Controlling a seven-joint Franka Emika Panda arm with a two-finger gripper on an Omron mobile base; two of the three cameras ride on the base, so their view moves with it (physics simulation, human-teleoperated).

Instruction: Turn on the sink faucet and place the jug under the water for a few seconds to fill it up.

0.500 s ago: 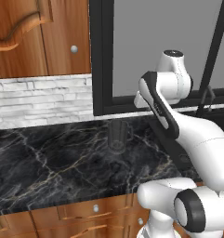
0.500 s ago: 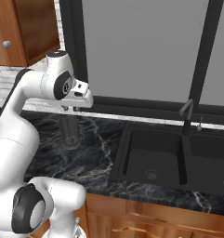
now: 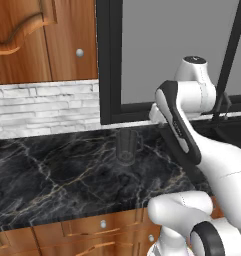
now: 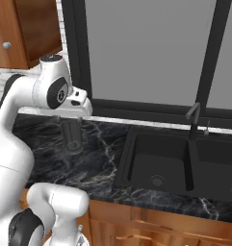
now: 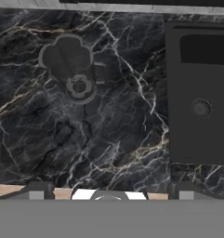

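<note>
The jug [image 4: 71, 135], a small smoky-grey see-through cylinder, stands upright on the black marble counter [image 3: 52, 175], left of the sink [image 4: 158, 156]. My gripper [image 4: 70, 118] hangs open higher up and nearer the counter's front, not touching. Looking down along the hand, the jug [image 5: 69, 67] lies at the upper left, and the fingertips [image 5: 37, 191] stand wide apart at the bottom with nothing between them. The slim black sink faucet [image 4: 194, 118] rises behind the divider of the two basins, its spout angled left. The water is out of view.
A thick black window frame [image 4: 80, 53] runs behind the counter. Wooden wall cabinets [image 3: 42, 40] hang at the left above white brick tiling [image 3: 42, 107]. The sink's left basin shows a round drain [image 5: 201, 107]. Drawer fronts [image 3: 82, 232] line the counter's front.
The hand has sunk a little toward the jug and drawn back slightly toward my base. The jug and the faucet have not moved.
</note>
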